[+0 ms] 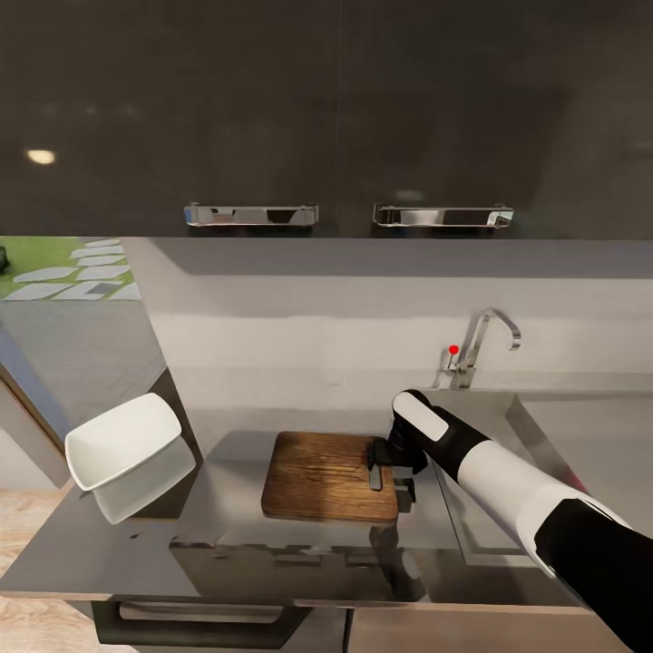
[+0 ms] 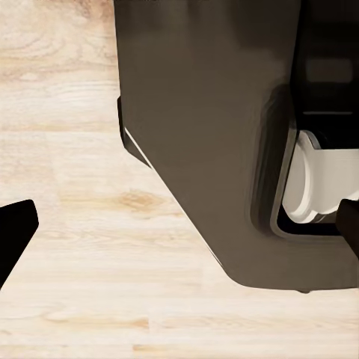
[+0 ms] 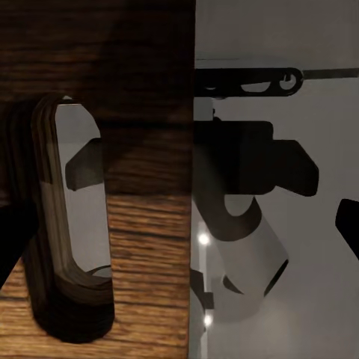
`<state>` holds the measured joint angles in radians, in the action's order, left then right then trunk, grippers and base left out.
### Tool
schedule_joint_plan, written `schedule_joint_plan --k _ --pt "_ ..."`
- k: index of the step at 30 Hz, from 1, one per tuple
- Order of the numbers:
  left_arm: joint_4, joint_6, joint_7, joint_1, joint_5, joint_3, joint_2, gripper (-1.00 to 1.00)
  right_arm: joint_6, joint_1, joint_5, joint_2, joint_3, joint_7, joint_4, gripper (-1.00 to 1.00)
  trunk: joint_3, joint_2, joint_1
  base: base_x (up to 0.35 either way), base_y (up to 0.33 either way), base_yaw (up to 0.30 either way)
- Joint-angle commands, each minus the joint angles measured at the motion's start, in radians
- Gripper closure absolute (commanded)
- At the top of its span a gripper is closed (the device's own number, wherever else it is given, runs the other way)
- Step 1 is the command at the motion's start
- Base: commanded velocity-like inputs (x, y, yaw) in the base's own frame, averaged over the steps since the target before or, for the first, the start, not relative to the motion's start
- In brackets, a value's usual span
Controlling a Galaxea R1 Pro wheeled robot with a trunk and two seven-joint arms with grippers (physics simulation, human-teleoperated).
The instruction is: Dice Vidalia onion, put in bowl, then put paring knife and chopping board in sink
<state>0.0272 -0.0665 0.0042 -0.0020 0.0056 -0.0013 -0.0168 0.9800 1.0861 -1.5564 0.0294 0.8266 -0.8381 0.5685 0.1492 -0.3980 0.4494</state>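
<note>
Grey countertop [image 1: 227, 535], chopping board [image 1: 326, 476] flat on it. Right gripper [image 1: 388, 472] hangs spread right over the board's sink-side edge, handle slot [image 3: 67, 217] lying straight under its fingers.

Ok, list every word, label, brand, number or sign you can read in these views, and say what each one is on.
No readable text: no words, labels, brands or numbers on the chopping board, bowl, countertop or cabinet fronts.
The one marking is a plain red dot on the tap, without lettering.
</note>
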Motion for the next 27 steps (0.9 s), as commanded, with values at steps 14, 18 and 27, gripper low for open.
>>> schedule_joint_plan --k 14,18,27 --pt "0.000 -0.003 0.000 0.000 0.001 0.000 0.000 -1.00 0.002 0.001 -0.014 0.003 0.003 -0.009 0.008 -1.00 0.002 -0.002 0.001 0.000 0.000 0.000" --pt "0.000 -0.003 0.000 -0.001 0.001 0.000 0.000 -1.00 0.003 0.001 -0.014 0.014 -0.004 -0.010 0.023 -1.00 0.002 -0.002 0.001 0.000 0.000 0.000" --pt "0.000 -0.003 0.000 0.000 0.001 0.000 -0.001 -1.00 0.002 0.001 -0.014 0.136 -0.102 -0.006 0.248 -1.00 0.002 -0.002 0.001 0.000 0.000 0.000"
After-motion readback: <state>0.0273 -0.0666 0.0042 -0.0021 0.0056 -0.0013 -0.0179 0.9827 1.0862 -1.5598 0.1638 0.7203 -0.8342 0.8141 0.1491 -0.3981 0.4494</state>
